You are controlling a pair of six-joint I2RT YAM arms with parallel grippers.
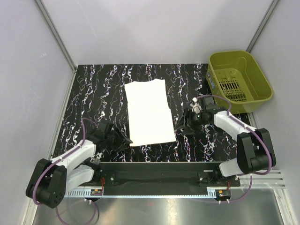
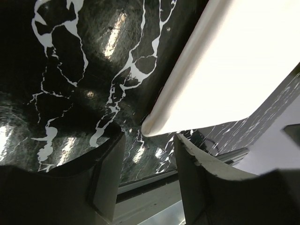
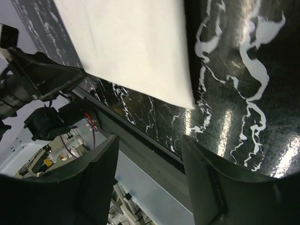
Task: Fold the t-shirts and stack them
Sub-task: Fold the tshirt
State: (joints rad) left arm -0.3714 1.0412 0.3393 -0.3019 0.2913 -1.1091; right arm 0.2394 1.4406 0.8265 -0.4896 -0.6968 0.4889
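Long axis toward the far edge of the bench (image 1: 93, 93), the t-shirt (image 1: 147, 112) lies between left claw (image 1: 123, 140) and right claw (image 1: 182, 124), both parted and empty.

One folded off-white t-shirt (image 1: 147, 112), one olive-green plastic basket (image 1: 255, 75), one black marbled bench (image 1: 98, 93), and two pincers: left pincer (image 1: 123, 140), right pincer (image 1: 183, 123).

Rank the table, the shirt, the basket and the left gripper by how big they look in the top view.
1. Table
2. Basket and shirt: too alike to rank, and the basket's raised rim may sit nearer the camera
3. Left gripper, the smallest
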